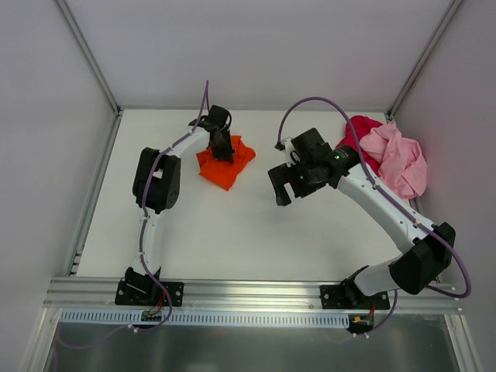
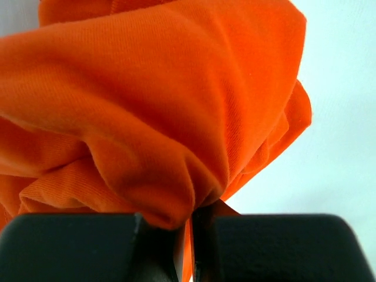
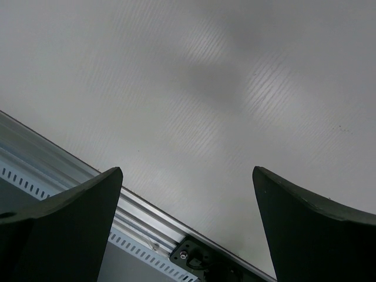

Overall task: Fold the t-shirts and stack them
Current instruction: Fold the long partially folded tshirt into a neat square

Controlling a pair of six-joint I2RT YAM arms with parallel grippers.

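Orange t-shirt [image 1: 229, 167], crumpled near the far edge of the surface [image 1: 256, 232], is clamped at a fold by the left pincer [image 1: 222, 146], probably for lifting and spreading. Right pincer [image 1: 284, 184] hovers wide, empty.

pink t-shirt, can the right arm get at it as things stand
Probably yes. The right pincer is open and empty above bare table, and the pink t-shirt lies uncovered just beside that arm, against the crimson t-shirt. Nothing sits between them.
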